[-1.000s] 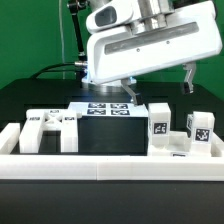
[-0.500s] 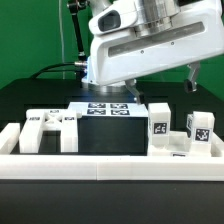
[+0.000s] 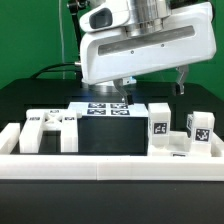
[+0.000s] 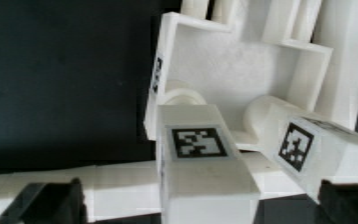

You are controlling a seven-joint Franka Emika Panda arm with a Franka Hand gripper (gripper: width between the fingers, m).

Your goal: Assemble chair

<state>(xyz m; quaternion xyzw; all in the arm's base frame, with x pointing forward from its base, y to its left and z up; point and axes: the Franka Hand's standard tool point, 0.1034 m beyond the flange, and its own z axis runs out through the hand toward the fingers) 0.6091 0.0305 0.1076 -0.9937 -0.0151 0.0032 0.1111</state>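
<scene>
The chair is not yet assembled: its loose parts stand on the black table [image 3: 30, 95] behind a low white rail [image 3: 110, 167]. At the exterior view's left, the slotted chair panel [image 3: 50, 130] stands just behind the rail. Right of it and further back, the marker board [image 3: 105, 108] lies flat on the table. Above the board, the gripper [image 3: 156, 92] hangs clear of every part. Its jaws are spread wide with nothing between them. Right of centre, the first tagged chair block [image 3: 158, 125] stands upright, tag facing the camera. At the far right, the second tagged chair block [image 3: 200, 130] stands near the first but apart from it. The wrist view shows the slotted panel beyond the two tagged blocks, and two dark fingertips, the left one over the rail.
</scene>
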